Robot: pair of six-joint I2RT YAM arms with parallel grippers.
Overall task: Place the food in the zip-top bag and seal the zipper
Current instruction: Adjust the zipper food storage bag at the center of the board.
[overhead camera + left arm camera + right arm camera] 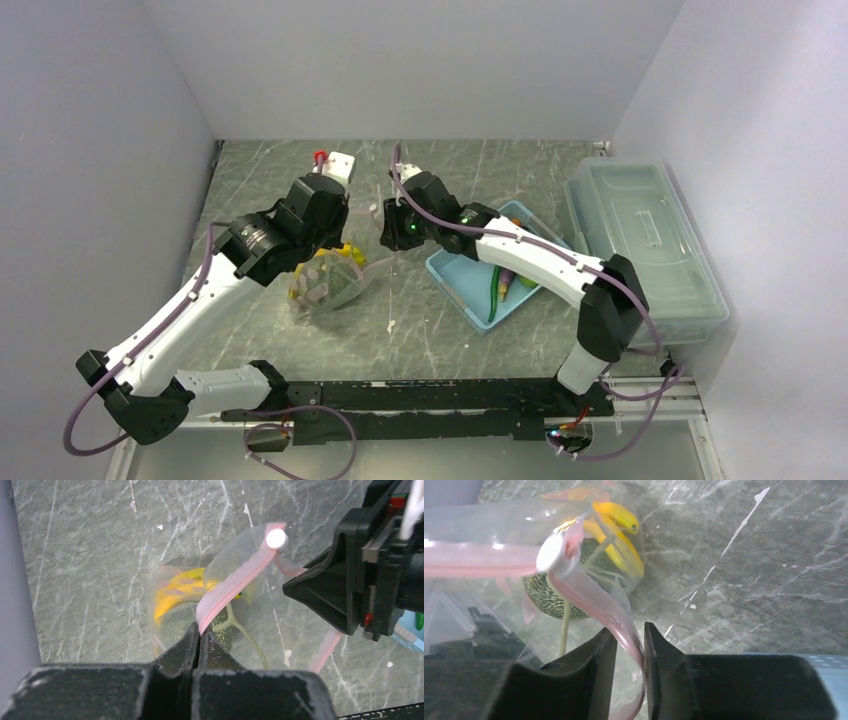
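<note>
The clear zip-top bag (330, 282) lies on the table between the two arms. A yellow banana bunch (175, 592) and a netted melon (544, 597) are inside it. My left gripper (200, 630) is shut on the pink zipper (240, 575), which rises to a white slider (276, 538). My right gripper (630, 630) is at the bag's other side with its jaws a little apart. The zipper (589, 592) runs down through that gap, brushing the right finger, and is not pinched. More food, a long green pod (495, 295) and an orange piece (512, 283), lies in the blue basket.
The light-blue basket (455, 285) stands right of the bag, under my right forearm. A large clear lidded box (640, 240) fills the right side. A small white block with a red part (337, 161) is mounted on my left wrist. Grey walls close in left, back and right.
</note>
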